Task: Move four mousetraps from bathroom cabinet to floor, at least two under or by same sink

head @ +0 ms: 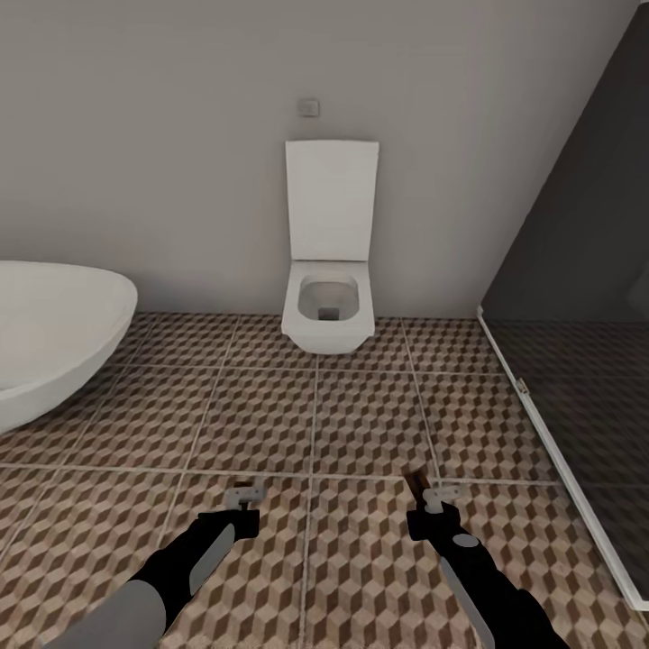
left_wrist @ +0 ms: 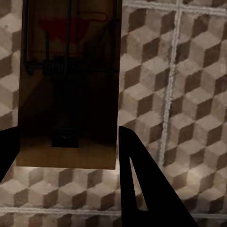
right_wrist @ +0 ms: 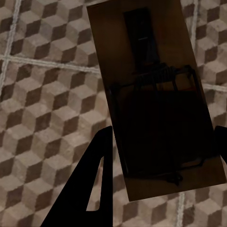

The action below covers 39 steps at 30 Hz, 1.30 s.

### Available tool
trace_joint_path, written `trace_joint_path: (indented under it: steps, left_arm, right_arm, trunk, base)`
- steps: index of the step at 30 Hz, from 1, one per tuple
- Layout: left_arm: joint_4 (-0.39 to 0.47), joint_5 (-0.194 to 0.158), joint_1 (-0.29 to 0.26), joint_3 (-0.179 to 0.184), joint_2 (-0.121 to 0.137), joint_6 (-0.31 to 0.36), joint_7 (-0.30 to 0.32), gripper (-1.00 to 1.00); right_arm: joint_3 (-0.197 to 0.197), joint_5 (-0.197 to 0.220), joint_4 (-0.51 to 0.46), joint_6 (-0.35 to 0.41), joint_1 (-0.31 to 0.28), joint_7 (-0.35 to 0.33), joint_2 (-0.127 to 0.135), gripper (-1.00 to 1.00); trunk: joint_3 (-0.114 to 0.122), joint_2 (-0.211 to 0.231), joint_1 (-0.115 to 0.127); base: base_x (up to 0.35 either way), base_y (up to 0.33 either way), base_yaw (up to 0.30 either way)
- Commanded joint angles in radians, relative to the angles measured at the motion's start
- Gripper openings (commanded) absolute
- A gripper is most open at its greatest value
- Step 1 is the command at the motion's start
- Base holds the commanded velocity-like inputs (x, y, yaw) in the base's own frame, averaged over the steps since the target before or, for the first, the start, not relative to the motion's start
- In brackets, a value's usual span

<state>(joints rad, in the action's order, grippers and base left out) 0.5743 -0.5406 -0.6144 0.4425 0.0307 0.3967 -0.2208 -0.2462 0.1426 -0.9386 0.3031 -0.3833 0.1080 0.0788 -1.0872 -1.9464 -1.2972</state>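
Each arm carries one mousetrap. In the left wrist view, a brown wooden mousetrap [left_wrist: 68, 85] with a dark spring bar and a red patch near its far end sits between the two dark fingers of the left gripper [left_wrist: 66, 146], which is closed on the board's near end. The board's long axis runs straight out along the fingers, away from the wrist. In the right wrist view, a second mousetrap [right_wrist: 153, 99] is clamped the same way in the right gripper [right_wrist: 163, 142], its long axis also running out along the fingers but tilted a little off their line.

Below both traps lies the bathroom floor [head: 315, 424], tiled in a brown-and-beige cube pattern with pale grout lines. Both traps hang above it; how far above cannot be told.

From the head view, the left gripper [head: 245, 497] and right gripper [head: 438, 498] are held low and forward, side by side, level with each other, with the right-hand trap [head: 416, 484] showing as a thin dark edge. A white toilet [head: 328, 270] with its lid raised stands straight ahead against the grey wall. A white oval bathtub [head: 54, 333] is to the toilet's left, and a dark glass shower screen [head: 577, 270] to its right.

Placing a trap calls for lowering it straight down, and neither arm looks nearer to the floor.
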Motion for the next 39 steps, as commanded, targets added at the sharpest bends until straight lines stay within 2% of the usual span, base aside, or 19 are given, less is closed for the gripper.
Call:
trace_joint_path:
  steps: [1, 20, 34, 39]
  left_arm:
    - [0.002, -0.007, -0.001, 0.008, 0.002, 0.004, -0.011, -1.00]
    - [0.002, -0.007, -0.001, 0.008, 0.002, 0.004, -0.011, -1.00]
    - [0.002, -0.007, -0.001, 0.008, 0.002, 0.004, -0.011, -1.00]
    - [0.002, -0.007, -0.001, 0.008, 0.002, 0.004, -0.011, -1.00]
  right_arm:
    - [-0.005, 0.012, -0.002, 0.004, 0.000, 0.009, 0.002, -1.00]
    - [-0.005, 0.012, -0.002, 0.004, -0.001, 0.010, 0.000, -1.00]
    - [-0.005, 0.011, -0.002, 0.004, 0.000, 0.010, -0.002, -1.00]
    - [-0.005, 0.011, -0.002, 0.004, 0.000, 0.010, -0.001, -1.00]
  trunk:
    - [-0.006, -0.008, -0.004]
    - [-0.095, -0.141, -0.077]
    - [-0.117, -0.141, -0.077]
    - [-0.140, -0.176, -0.096]
  base:
    - [0.000, 0.000, 0.000]
    - [0.000, 0.000, 0.000]
    - [0.000, 0.000, 0.000]
    - [0.000, 0.000, 0.000]
